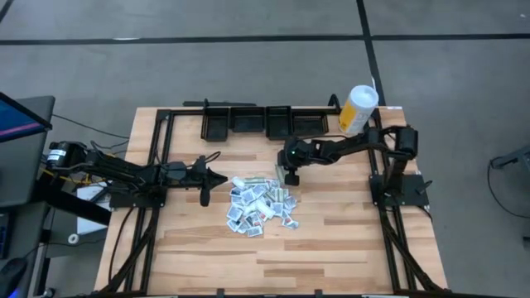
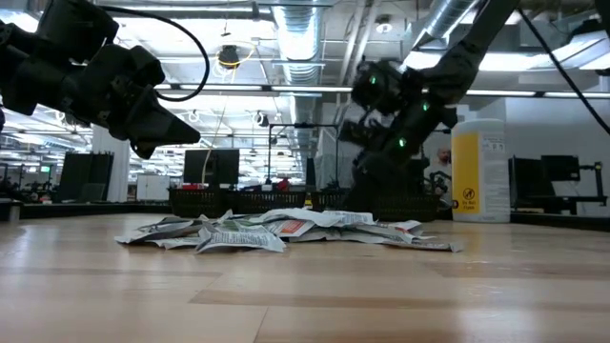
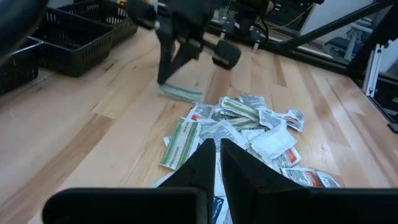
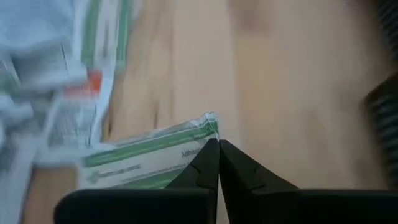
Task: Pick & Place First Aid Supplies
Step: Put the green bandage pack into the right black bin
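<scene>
At the far edge of the packet pile point(image 1: 260, 207), mid-table, the right gripper point(image 1: 291, 176) is down w/ its fingers pinched together on one corner of a green-striped packet point(image 4: 149, 158). In the left wrist view that packet point(image 3: 181, 93) is being lifted off the wood just beside the heap, apart from the rest, w/ the right fingertips on it. Rest of the supplies (white w/ grey-blue print, a few w/ red or green) sit in a loose overlapping heap. Left gripper point(image 1: 204, 178) hovers above the table near the pile's left side, fingers nearly together, holding nothing. Black bins point(image 1: 263, 122) line the far edge of the table point(image 1: 348, 240); a white-and-yellow canister point(image 1: 358, 109) stands at the far right corner.
</scene>
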### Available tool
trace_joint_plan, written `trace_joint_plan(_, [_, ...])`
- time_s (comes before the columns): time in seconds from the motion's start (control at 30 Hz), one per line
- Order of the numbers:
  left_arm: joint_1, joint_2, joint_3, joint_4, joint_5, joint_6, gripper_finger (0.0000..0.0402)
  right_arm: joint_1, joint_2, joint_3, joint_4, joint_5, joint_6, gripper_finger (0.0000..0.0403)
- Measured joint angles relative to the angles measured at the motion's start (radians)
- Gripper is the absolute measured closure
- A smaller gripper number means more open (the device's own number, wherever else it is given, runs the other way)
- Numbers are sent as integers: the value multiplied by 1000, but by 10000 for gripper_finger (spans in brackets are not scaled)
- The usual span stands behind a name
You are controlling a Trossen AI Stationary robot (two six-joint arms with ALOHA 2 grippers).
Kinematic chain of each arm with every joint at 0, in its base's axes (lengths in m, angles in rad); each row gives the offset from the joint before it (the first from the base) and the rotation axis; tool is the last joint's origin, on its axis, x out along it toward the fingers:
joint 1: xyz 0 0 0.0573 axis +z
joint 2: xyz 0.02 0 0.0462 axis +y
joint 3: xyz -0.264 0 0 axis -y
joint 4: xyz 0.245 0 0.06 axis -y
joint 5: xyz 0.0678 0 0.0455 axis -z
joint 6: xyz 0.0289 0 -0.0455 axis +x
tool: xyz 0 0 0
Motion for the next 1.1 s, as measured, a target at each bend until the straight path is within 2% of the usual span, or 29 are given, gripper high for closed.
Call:
trace_joint_plan(0.23, [0,0,0,0,0,1,376,-15,-122,2,-44,85,-52,402])
trace_joint_plan(0.47, [0,0,0,0,0,2,376,-73,-247,4,-91,216,-104,402])
trace_joint_plan(0.83, [0,0,0,0,0,2,376,-258,-375,5,-120,390,-178,402])
trace_joint_plan(1.1, [0,0,0,0,0,2,376,-411,-374,5,-147,395,-125,402])
